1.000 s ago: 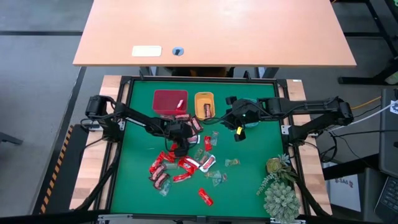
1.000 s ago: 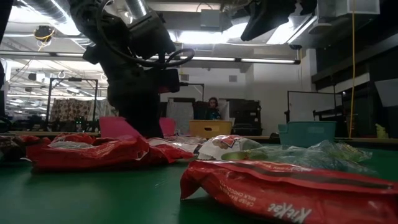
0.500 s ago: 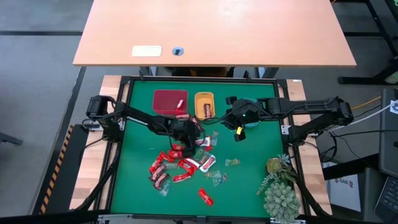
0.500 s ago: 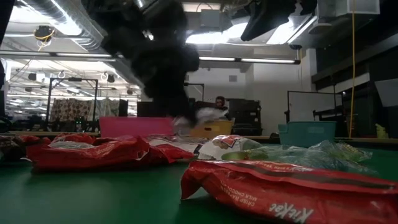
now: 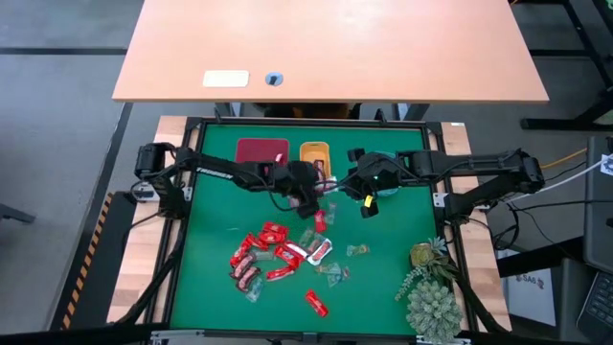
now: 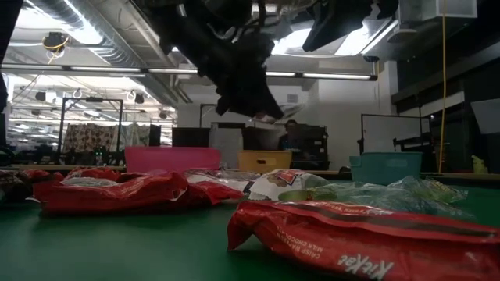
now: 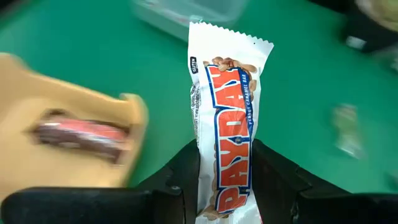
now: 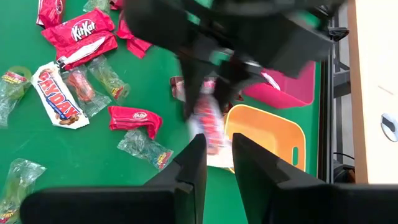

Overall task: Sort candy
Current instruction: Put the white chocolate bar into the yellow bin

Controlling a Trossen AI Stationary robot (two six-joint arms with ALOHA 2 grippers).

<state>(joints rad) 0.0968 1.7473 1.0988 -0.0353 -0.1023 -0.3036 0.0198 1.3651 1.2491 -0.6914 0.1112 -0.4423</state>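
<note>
**Left gripper holds a white candy bar above the mat**

Left gripper [image 5: 313, 196] clamps a white PayDay bar [image 7: 227, 118], lifted clear of the green mat [image 5: 211, 259], just beside the orange tray [image 5: 314, 153]. Remaining candy [image 5: 273, 254] lies scattered mid-mat. Right gripper [image 5: 367, 206] hovers nearby, fingers narrowly apart, holding nothing. Red tray [image 5: 261, 153] sits beside the orange one.
</note>
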